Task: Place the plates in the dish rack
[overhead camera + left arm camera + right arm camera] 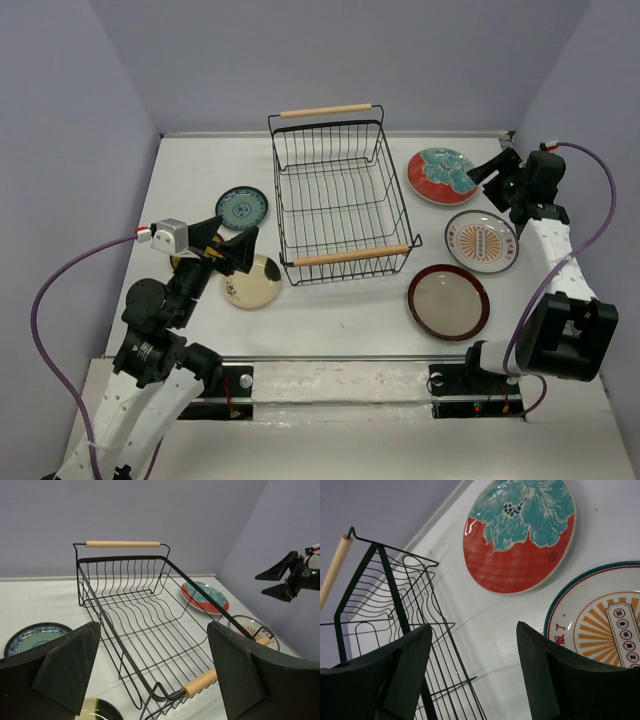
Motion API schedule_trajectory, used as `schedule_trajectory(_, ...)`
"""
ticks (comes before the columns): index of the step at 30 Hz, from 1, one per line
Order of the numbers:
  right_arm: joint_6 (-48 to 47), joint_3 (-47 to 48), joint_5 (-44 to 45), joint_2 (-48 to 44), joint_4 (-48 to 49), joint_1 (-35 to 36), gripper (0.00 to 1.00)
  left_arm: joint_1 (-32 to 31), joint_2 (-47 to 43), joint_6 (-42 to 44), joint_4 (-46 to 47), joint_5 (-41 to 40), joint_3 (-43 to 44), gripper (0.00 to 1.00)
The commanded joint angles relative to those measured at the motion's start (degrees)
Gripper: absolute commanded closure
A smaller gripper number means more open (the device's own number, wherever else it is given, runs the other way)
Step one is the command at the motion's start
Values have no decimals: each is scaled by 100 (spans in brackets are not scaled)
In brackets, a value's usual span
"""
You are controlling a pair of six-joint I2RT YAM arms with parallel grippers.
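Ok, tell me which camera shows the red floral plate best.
Right wrist: the red floral plate fills much of the frame, pattern sharp, only its top edge cropped. Top external shows it small, from above, right of the dish rack. Left wrist sees it obliquely, behind the rack's rim.

Left gripper (152, 647) spread wide; dish rack (122, 543) ahead; several plates (202, 597) lying outside it.

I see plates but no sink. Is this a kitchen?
Probably a robot test bench instead: plain lilac walls box in a white table, with two black-and-white robot arms beside a black wire dish rack.
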Motion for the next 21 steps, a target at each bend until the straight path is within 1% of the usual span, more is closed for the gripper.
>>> schedule_trajectory(1,172,190,-311,210,1074,-240,26,-37,-22,102,181,210,249,1)
schedule_trajectory(2,416,146,-540,333,1267,-511,26,-46,-39,102,155,157,266,1)
schedule_trajectory(3,601,120,-1082,595,1765,-661,26,-64,-48,102,146,157,258,1)
schedule_trajectory(5,1136,23,-1455,878,2469,-995,26,-134,-65,111,163,157,249,1)
schedule_trajectory(6,1226,57,-1535,1036,2578,-1066,26,-160,-66,111,172,165,240,1)
schedule_trajectory(7,1253,136,-1614,1368,2622,-1119,26,-204,-57,119,181,157,240,1)
schedule_trajectory(10,1088,504,-1667,1949,2623,-1172,26,-257,-39,102,216,200,214,1)
schedule_trajectory(14,815,848,-1588,2538,2561,-1172,29,-301,-30,120,233,165,205,1)
schedule_trajectory(17,560,1077,-1500,2969,2263,-1172,30,-301,-22,137,233,157,196,1)
schedule_trajectory(21,410,1165,-1360,3304,2113,-1172,31,-319,5,155,242,157,196,1)
